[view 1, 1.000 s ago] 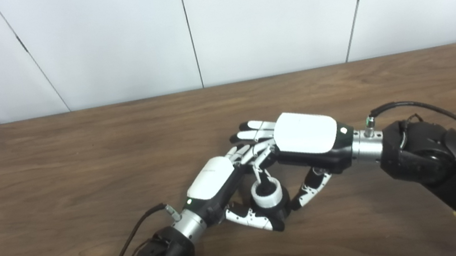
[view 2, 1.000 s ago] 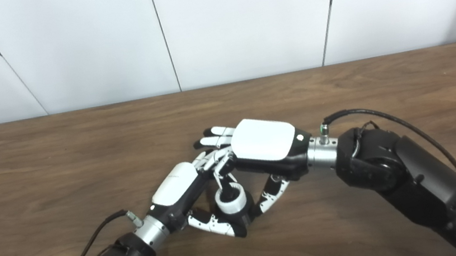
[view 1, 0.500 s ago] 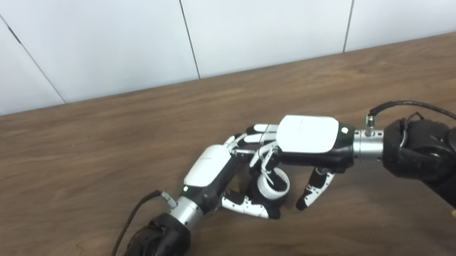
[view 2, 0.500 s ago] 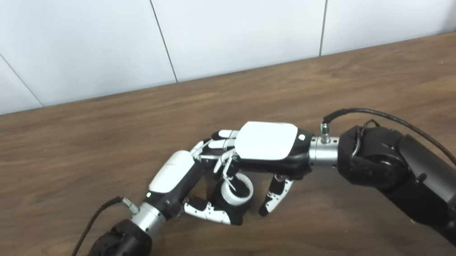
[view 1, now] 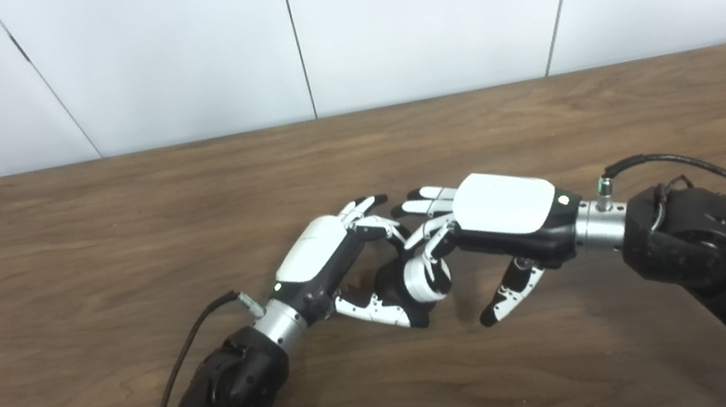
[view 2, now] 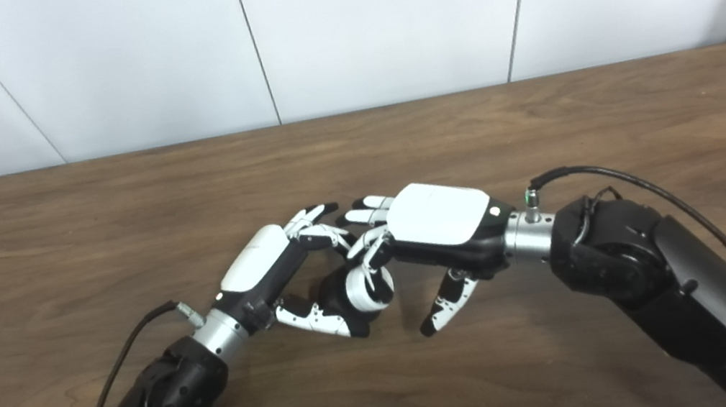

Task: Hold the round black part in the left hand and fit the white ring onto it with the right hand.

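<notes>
So we've got the wooden surface (view 1: 82,226) under everything. Our right hand (view 1: 507,213) sits fingers spread, fingertips touching the white ring (view 1: 419,280). Our left hand (view 1: 336,266) is curled round the round black part (view 1: 392,285), ring seated on its right end.

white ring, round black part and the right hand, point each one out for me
white ring (view 1: 420,280), left eye view, on its white outer band.
round black part (view 1: 392,285), left eye view, on its dark side left of the ring.
right hand (view 1: 505,204), left eye view, on the white back shell.
</notes>
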`<control>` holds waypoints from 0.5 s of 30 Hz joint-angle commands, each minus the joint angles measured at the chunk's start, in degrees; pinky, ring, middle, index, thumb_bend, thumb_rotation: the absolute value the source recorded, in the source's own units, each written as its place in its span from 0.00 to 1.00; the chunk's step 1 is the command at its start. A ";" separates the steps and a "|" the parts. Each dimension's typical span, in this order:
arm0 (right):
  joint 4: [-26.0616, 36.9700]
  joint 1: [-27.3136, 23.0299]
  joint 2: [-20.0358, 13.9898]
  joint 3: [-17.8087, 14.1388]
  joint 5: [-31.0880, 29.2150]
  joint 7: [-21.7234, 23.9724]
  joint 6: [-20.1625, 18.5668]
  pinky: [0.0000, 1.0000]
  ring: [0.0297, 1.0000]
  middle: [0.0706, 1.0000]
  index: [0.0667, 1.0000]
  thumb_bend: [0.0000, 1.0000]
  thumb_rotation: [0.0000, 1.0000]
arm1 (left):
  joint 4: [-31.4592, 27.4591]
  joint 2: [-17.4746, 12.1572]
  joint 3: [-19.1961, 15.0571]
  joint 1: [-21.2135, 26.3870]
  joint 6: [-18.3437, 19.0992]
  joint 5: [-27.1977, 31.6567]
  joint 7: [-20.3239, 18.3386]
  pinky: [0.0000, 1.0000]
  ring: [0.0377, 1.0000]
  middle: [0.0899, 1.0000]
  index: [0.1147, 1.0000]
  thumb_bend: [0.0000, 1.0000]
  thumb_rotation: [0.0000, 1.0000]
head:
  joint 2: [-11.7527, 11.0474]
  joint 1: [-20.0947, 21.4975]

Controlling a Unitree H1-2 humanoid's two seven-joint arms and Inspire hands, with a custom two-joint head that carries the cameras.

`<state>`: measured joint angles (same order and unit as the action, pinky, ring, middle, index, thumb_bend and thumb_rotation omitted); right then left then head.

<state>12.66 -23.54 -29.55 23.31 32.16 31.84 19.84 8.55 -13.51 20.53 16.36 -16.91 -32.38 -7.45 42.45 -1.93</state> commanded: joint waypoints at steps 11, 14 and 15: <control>0.69 -7.44 3.39 -0.34 0.57 0.63 0.96 0.95 0.97 0.79 0.45 0.52 0.15 | 0.74 2.97 3.69 0.78 0.36 -4.88 0.81 1.00 0.94 0.72 0.41 0.52 0.06 | -1.15 -0.45; 0.40 -8.27 4.32 -0.19 0.08 1.26 -0.22 0.94 0.97 0.80 0.46 0.52 0.14 | 1.66 3.96 5.01 0.47 0.12 -6.13 1.31 1.00 0.94 0.77 0.41 0.52 0.06 | -1.33 -0.92; 0.36 -8.52 4.45 -0.10 0.23 1.53 -0.43 0.94 0.97 0.80 0.46 0.52 0.14 | 1.98 4.17 5.45 0.43 0.01 -6.49 1.45 1.00 0.94 0.77 0.41 0.52 0.06 | -1.11 -0.85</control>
<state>12.55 -29.75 -25.58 23.58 32.99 33.20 19.80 10.37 -9.76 25.25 16.39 -16.59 -37.28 -6.46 41.31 -2.73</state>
